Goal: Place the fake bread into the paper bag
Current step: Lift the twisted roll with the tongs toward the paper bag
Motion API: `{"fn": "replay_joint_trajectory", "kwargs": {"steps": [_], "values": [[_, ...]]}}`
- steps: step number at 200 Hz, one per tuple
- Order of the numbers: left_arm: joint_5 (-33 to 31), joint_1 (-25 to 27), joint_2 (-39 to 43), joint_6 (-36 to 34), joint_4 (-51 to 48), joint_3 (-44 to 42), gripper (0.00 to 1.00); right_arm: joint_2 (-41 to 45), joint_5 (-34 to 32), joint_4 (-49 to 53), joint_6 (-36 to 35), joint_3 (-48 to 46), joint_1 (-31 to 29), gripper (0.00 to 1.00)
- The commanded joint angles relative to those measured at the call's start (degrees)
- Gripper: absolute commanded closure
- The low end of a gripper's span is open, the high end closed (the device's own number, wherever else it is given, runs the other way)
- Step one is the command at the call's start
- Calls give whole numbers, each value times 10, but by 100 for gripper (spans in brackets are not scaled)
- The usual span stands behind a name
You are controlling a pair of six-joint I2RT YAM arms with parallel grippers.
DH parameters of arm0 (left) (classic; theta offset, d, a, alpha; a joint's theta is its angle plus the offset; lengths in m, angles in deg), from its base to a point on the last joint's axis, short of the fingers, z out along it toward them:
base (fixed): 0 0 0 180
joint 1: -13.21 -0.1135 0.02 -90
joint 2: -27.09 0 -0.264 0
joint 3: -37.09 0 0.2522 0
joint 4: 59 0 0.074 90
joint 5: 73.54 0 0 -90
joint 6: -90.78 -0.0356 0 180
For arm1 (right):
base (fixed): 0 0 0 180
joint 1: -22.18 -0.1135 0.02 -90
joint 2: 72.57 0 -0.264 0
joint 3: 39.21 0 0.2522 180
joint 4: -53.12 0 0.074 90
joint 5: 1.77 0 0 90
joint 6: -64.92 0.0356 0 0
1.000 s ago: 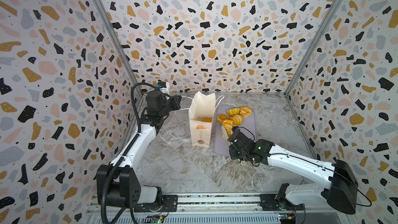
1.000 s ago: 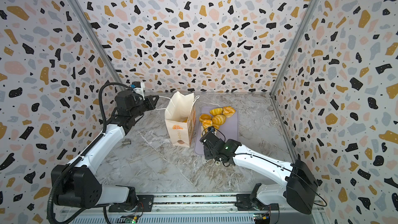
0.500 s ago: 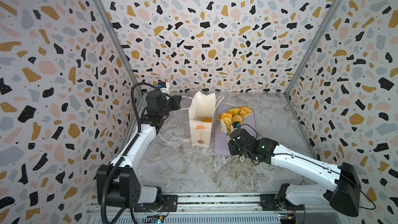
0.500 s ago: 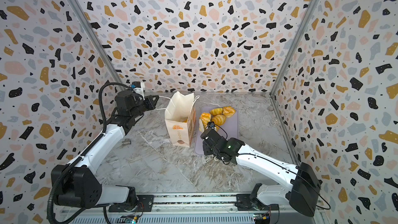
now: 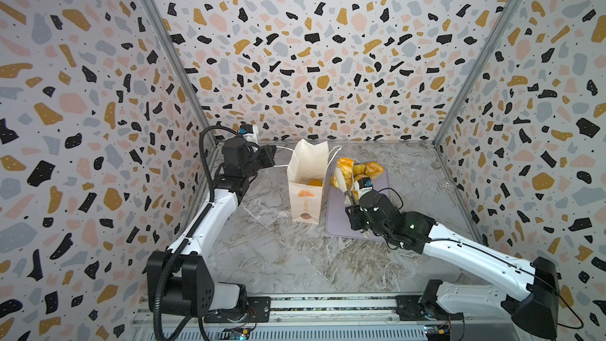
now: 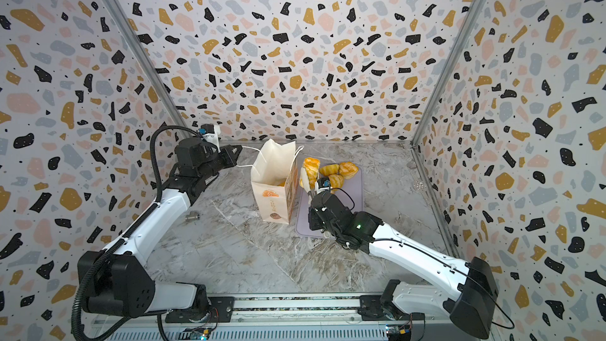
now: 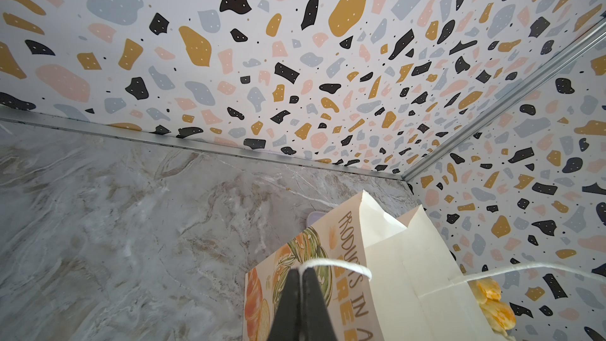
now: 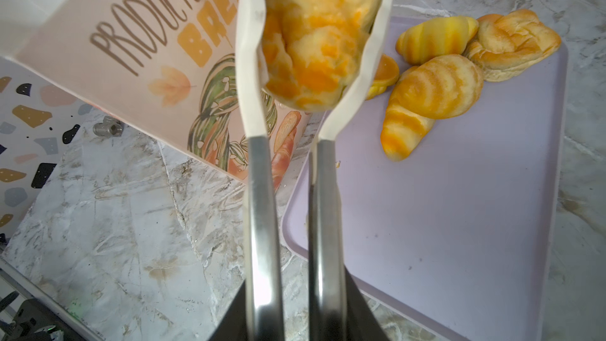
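The paper bag [image 5: 306,191] [image 6: 272,191] stands open left of the lilac tray [image 5: 341,227]. My left gripper [image 5: 273,155] [image 7: 300,270] is shut on the bag's white string handle [image 7: 337,265] and pulls it to the left. My right gripper [image 5: 351,206] [image 8: 295,306] is shut on metal tongs [image 8: 259,191]. Their white tips pinch a plaited piece of fake bread [image 8: 314,44] [image 5: 344,167], which hangs beside the bag's right rim. Striped rolls [image 8: 433,90] and a twisted bread [image 8: 515,44] lie on the tray's far end. One bread [image 7: 492,303] shows inside the bag.
A small metal cylinder [image 6: 192,215] [image 8: 108,127] lies on the marble table left of the bag. Patterned walls close in three sides. A small clear object [image 5: 445,186] sits near the right wall.
My right arm has lifted the tongs with the plaited bread off the tray and swung them up and left toward the bag's mouth. The left gripper has held still on the handle.
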Motion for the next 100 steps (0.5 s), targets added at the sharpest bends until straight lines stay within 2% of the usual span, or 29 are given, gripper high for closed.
{"fn": "replay_joint_trajectory", "kwargs": {"steps": [1, 100], "values": [[-1, 2, 16, -2, 15, -7, 100, 30, -19, -36, -8, 2, 2, 66], [-1, 2, 14, -2, 15, -8, 100, 93, -35, -67, -8, -30, 2, 67]]}}
